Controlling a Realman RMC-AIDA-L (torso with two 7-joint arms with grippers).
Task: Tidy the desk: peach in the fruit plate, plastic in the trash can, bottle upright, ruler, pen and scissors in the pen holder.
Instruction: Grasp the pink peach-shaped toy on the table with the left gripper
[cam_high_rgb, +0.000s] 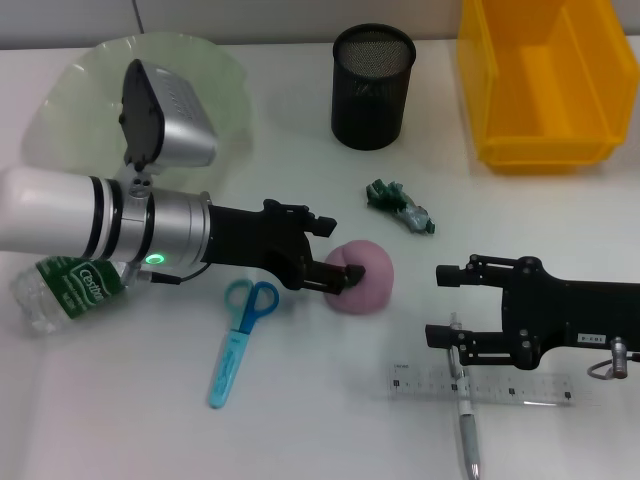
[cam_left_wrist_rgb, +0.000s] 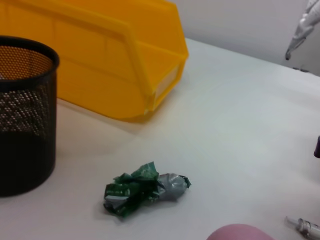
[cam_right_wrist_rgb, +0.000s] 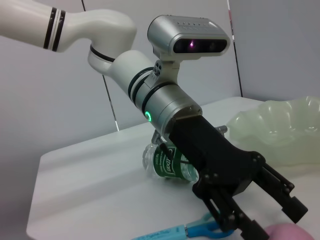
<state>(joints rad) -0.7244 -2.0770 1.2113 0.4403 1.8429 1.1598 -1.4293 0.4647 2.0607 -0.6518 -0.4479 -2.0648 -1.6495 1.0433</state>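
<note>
The pink peach (cam_high_rgb: 362, 280) lies mid-table. My left gripper (cam_high_rgb: 345, 250) is open at its left side, one finger low against it, the other apart; it also shows in the right wrist view (cam_right_wrist_rgb: 275, 225). My right gripper (cam_high_rgb: 440, 303) is open and empty just above the clear ruler (cam_high_rgb: 500, 385) and the pen (cam_high_rgb: 466, 425). The crumpled green plastic (cam_high_rgb: 400, 207) lies behind the peach. The blue scissors (cam_high_rgb: 240, 335) lie front left. The bottle (cam_high_rgb: 60, 290) lies on its side under my left arm. The black mesh pen holder (cam_high_rgb: 372, 85) stands at the back.
The pale green fruit plate (cam_high_rgb: 70, 90) sits at the back left. The yellow bin (cam_high_rgb: 545, 80) stands at the back right, also in the left wrist view (cam_left_wrist_rgb: 100, 60) beside the pen holder (cam_left_wrist_rgb: 25, 115) and the plastic (cam_left_wrist_rgb: 145, 190).
</note>
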